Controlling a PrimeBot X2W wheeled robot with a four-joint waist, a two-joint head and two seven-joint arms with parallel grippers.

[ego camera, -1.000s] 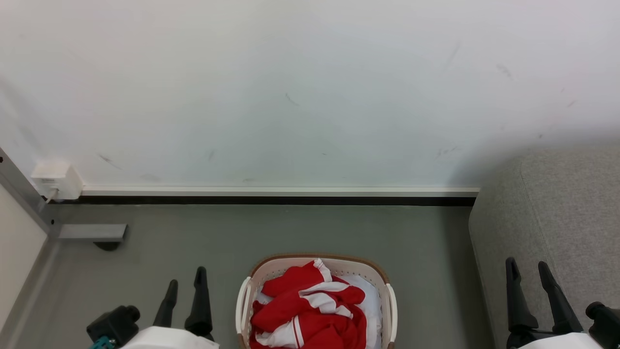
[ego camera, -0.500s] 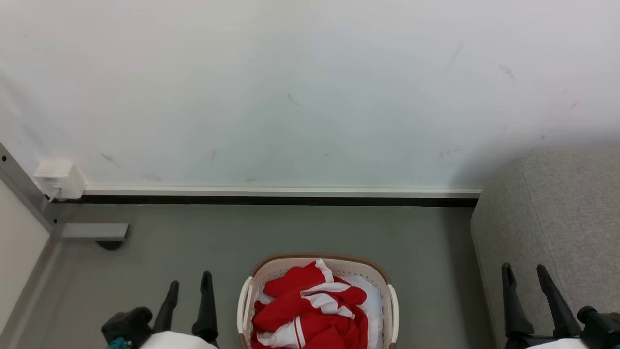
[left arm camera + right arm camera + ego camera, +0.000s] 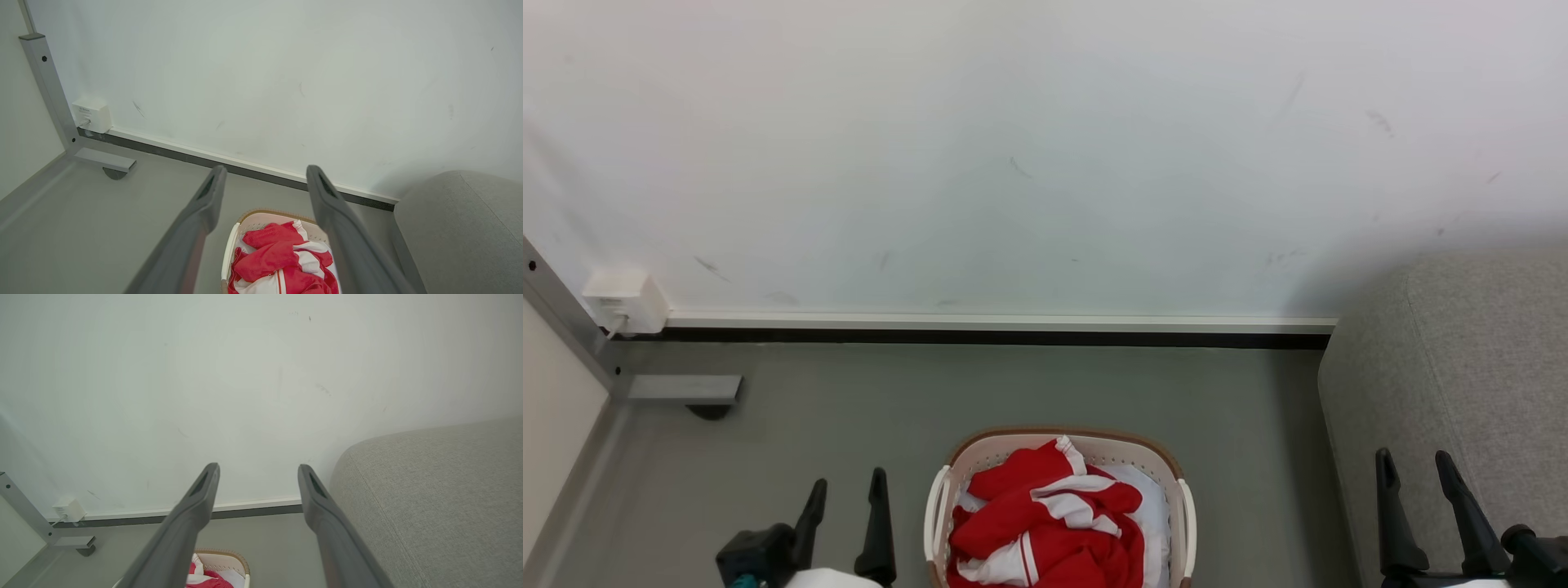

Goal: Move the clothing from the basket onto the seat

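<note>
While both end effectors hang with their fingers spread wide and nothing between them, the clothing [image 3: 1045, 523] lies heaped inside the basket [image 3: 1062, 435], which stands on the floor [image 3: 1013, 384]. The left end effector [image 3: 848, 479] is just to the left of the basket, apart from its handle. The right end effector [image 3: 1413, 455] is well to the basket's right, over the edge of the seat [image 3: 1462, 367], which stands to the right of the basket with a strip of floor between.

None of the clothing is out of the basket, so the task looks to be at its start. The red fabric is crumpled in loose folds, so it should be light, soft and limp. It will likely drape and trail when lifted, and could snag on the basket's rim or drag the light basket along. A raised fold near the top middle of the heap looks the best place to pinch, deep enough to catch several layers and clear of the white liner [image 3: 1150, 490] at the basket's right inner side.
</note>
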